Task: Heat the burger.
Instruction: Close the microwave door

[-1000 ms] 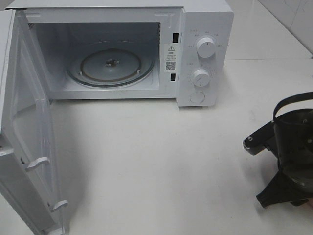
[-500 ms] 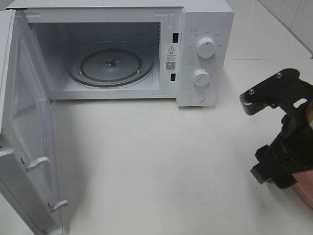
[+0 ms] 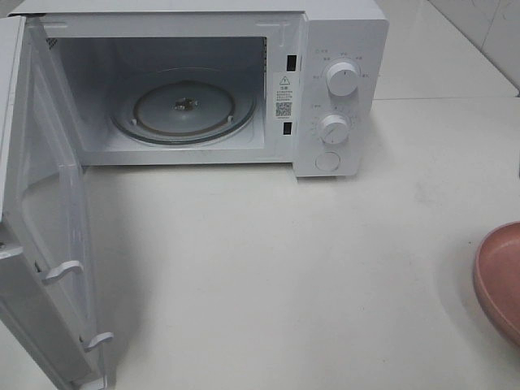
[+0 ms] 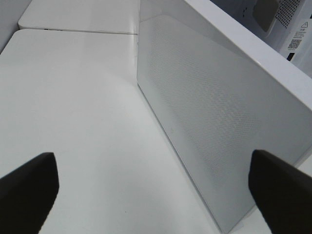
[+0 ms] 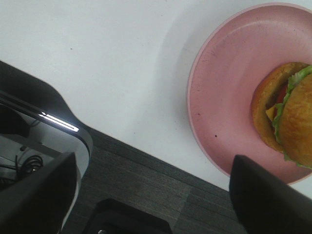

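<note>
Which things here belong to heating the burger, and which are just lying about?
Belonging to the job:
- burger
- pink plate under the burger
- microwave, door open
- glass turntable, bare

Just there:
- white table
- dark floor beyond the table edge

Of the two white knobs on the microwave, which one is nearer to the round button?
The lower knob; it sits just above the round button, while the upper knob is higher.

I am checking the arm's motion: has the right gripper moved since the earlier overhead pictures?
Yes. It stood right of the microwave earlier; now it has left that view, exposing the pink plate.
</note>
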